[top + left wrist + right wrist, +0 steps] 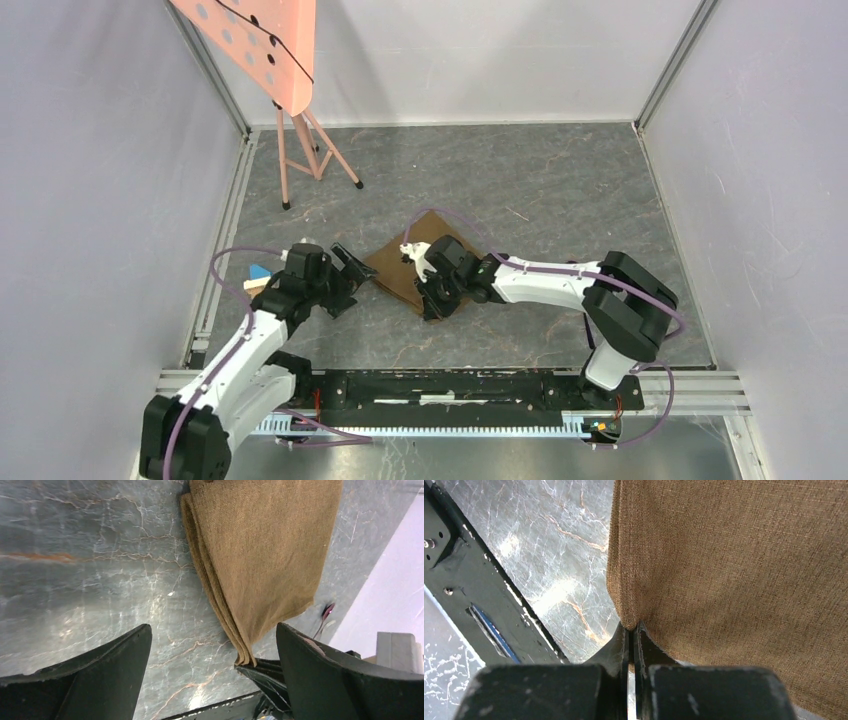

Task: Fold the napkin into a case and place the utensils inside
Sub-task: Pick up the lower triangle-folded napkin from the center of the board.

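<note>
Right wrist: right gripper (633, 628) pinches napkin (734, 570) at seemingly folded corner.

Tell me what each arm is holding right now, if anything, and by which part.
The right gripper pinches the napkin at a folded corner, jaws shut. The left gripper is open and holds nothing.

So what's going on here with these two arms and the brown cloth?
The right tool is pinched shut on a corner of the tan-brown napkin, which lies folded in several layers on the grey marbled table. The left tool is open, hovering near the napkin's layered edge without gripping it.
</note>
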